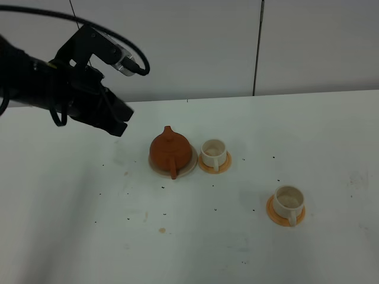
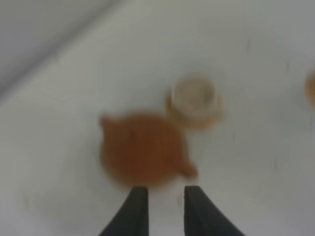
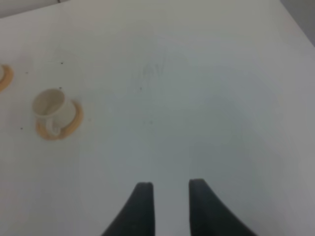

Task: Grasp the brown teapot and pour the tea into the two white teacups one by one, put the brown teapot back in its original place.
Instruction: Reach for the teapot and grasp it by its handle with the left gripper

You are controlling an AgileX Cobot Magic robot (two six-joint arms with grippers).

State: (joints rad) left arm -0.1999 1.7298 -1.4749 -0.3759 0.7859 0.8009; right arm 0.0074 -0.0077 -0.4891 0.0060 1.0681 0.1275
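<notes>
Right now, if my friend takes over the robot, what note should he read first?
Left gripper: jaws slightly apart, empty, raised left of the brown teapot.
Right gripper: slightly apart, empty, above the table.
Teapot sits on its beige saucer. Both white teacups stand on orange coasters, one beside the teapot, one further right.
Whether tea was poured, I cannot tell. Check cups first.

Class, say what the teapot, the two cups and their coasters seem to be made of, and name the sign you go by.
Brown teapot: likely unglazed clay; matte reddish-brown, no shine.
Teacups: probably ceramic; off-white, smooth, thick-walled.
Coasters: unclear, maybe wood or plastic; flat, even orange.
</notes>
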